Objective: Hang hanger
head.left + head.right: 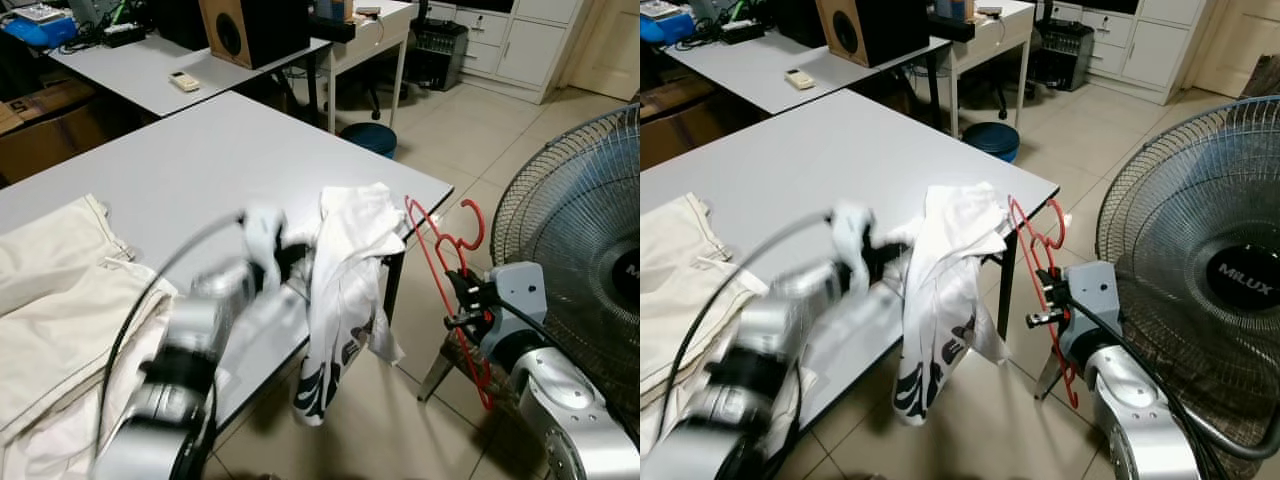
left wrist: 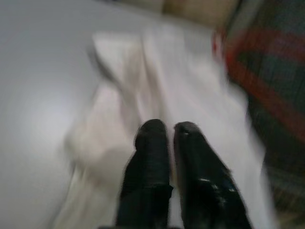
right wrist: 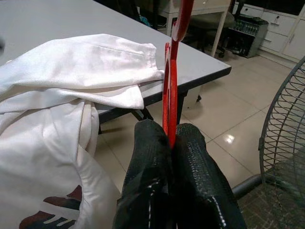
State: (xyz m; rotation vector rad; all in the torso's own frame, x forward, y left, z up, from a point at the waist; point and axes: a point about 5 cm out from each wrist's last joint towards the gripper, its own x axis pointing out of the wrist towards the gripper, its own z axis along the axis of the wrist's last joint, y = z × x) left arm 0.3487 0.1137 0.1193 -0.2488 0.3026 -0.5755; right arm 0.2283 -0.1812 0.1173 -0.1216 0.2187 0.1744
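Right end effector (image 3: 170, 138) clamps the red hanger (image 1: 447, 262) beside a MILUX fan (image 1: 1200, 270) (left end effector (image 2: 169, 131), blurred, seems pinched together on the white shirt (image 1: 345, 270)).

Hovering over crumpled white cloth (image 2: 162, 81), blurred.
Holding two glossy black fingers (image 2: 147, 162) nearly together above pale grey tabletop (image 2: 38, 71).

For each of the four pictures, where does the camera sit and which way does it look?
Left eye, on the head: looks down at the grey table, left gripper at the white shirt.
Right eye, beside it: same scene; right gripper holds the red hanger near the fan.
Left wrist: blurred, along its fingers over the shirt.
Right wrist: along fingers pinching the hanger; shares the shirt and table.
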